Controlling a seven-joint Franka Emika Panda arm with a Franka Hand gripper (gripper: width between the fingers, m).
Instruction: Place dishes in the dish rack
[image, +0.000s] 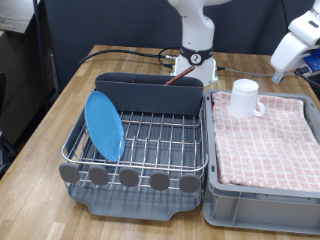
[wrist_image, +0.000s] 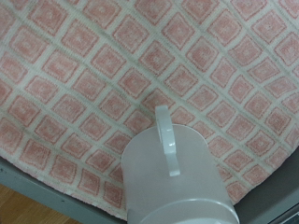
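The light-blue plate (image: 104, 124) stands on edge in the silver wire dish rack (image: 160, 135), at its left side in the exterior view. A thin reddish-brown piece, seemingly the wooden spoon (image: 183, 78), pokes out of the rack's dark grey back bin. The white mug (image: 245, 97) stands upside down on the pink checked cloth (image: 265, 135) in the grey crate. My gripper (image: 279, 72) hangs above and to the exterior view's right of the mug, apart from it. The wrist view looks down on the mug (wrist_image: 177, 182) and the cloth (wrist_image: 93, 75); no fingers show there.
The grey crate (image: 212, 195) stands right beside the rack on the wooden table (image: 60, 110). The robot's white base (image: 197, 55) rises behind the rack, with cables (image: 120, 52) on the table beside it. Grey discs (image: 128, 178) line the rack's front edge.
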